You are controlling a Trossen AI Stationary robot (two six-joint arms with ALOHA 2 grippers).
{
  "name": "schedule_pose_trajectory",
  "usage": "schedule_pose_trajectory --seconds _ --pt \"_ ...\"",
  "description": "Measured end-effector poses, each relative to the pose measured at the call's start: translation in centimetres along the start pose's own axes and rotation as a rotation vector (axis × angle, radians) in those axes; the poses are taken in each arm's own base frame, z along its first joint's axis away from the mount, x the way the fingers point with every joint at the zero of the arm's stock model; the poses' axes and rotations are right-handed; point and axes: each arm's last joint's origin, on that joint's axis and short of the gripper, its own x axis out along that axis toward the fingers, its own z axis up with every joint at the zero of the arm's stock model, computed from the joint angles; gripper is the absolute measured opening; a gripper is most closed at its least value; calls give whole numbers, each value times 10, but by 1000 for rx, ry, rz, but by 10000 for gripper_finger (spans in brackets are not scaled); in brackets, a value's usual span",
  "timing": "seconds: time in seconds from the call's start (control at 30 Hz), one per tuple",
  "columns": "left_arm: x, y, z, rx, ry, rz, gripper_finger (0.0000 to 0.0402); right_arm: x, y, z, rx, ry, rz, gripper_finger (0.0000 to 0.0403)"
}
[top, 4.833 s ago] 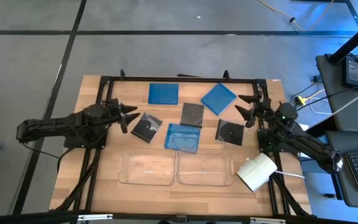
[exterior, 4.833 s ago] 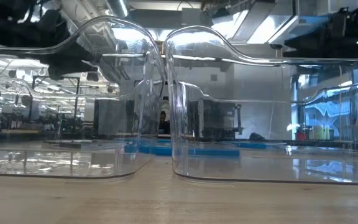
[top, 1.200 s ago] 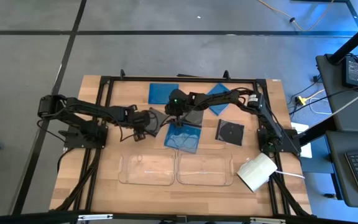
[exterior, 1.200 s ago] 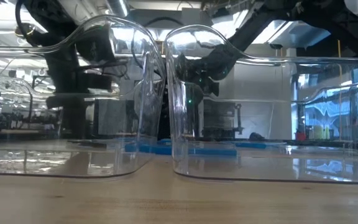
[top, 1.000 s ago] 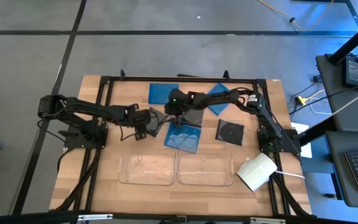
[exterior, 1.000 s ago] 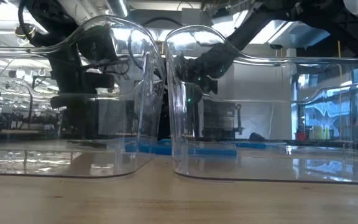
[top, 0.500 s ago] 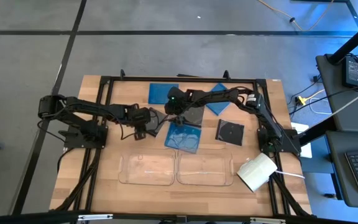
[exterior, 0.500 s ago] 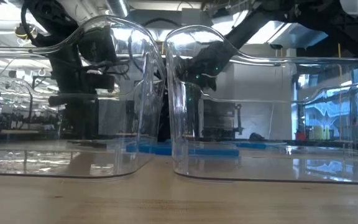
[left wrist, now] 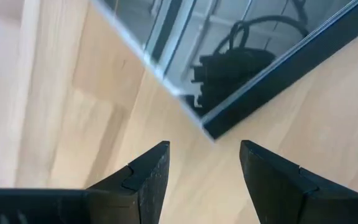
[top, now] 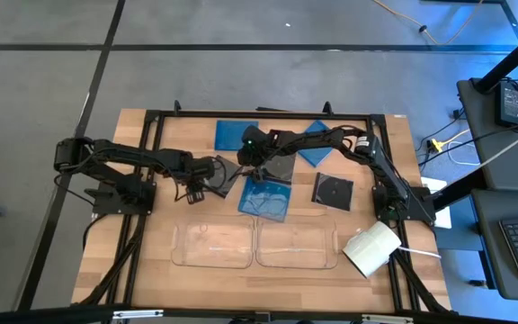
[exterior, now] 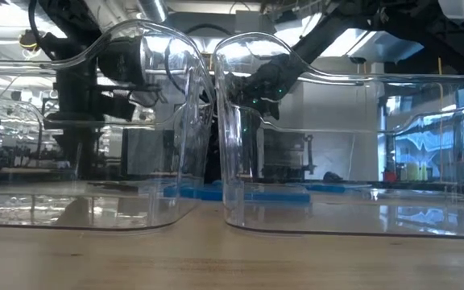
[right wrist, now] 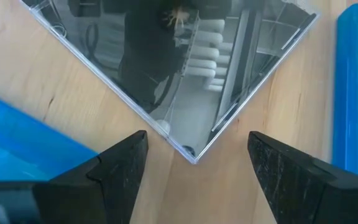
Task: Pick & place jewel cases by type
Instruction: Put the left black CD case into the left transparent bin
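Spanning the near side of the wooden table [top: 151, 261], two clear trays [top: 254, 245] sit side by side. Jewel cases [top: 263, 200] lie mid-table, blue and black mixed. Right gripper [right wrist: 194, 177] hovers part-open over a black case's corner [right wrist: 185, 81], holding nothing. Left gripper [left wrist: 204, 171], part-open and empty, points at the same black case.
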Motion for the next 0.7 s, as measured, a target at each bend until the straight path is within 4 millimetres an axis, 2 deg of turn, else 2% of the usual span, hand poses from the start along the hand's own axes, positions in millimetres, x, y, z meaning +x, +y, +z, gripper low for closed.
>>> schedule_pose_trajectory --seconds 0.27,0.37,0.57,0.7 --pt "14 -1 -4 -19 -56 -62 192 0 0 0 0 -6 11 284" --pt "18 0 -8 -24 -51 -26 192 0 0 0 0 -8 12 284" --pt "26 -1 -15 150 -78 -30 192 0 0 0 -1 -11 15 284" --pt "27 -1 -15 201 -94 -44 192 0 0 0 0 -13 20 284"
